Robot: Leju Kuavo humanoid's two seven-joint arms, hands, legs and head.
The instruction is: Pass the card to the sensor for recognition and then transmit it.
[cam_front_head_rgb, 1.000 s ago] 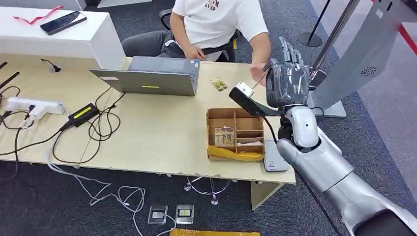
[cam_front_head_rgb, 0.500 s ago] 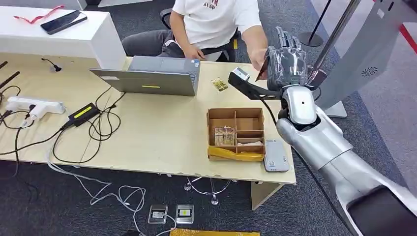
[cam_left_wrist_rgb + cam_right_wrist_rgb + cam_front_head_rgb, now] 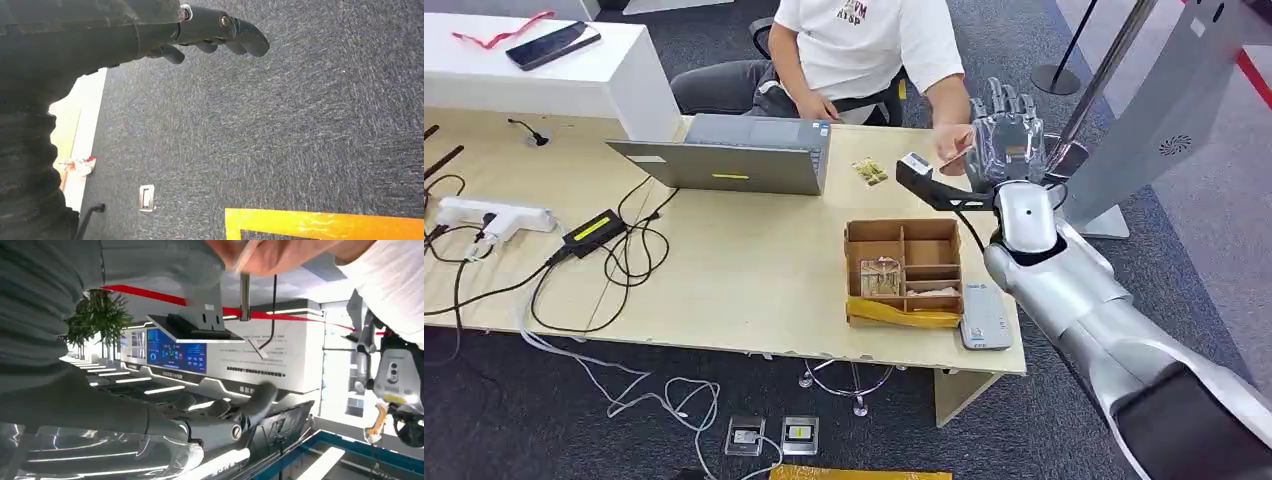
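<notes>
Right arm raised, left arm hanging

The silver right arm reaches up and forward, its right robot hand upright with fingers spread and pointing up (whether it holds anything cannot be told). In the left wrist view the left robot hand hangs above the floor, its dark fingers loosely curved and holding nothing.

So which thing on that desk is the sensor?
Start at the long wooden desk and find the compartmented cardboard box near its right end. The sensor is the flat grey pad lying just right of that box, at the desk's front corner.
</notes>
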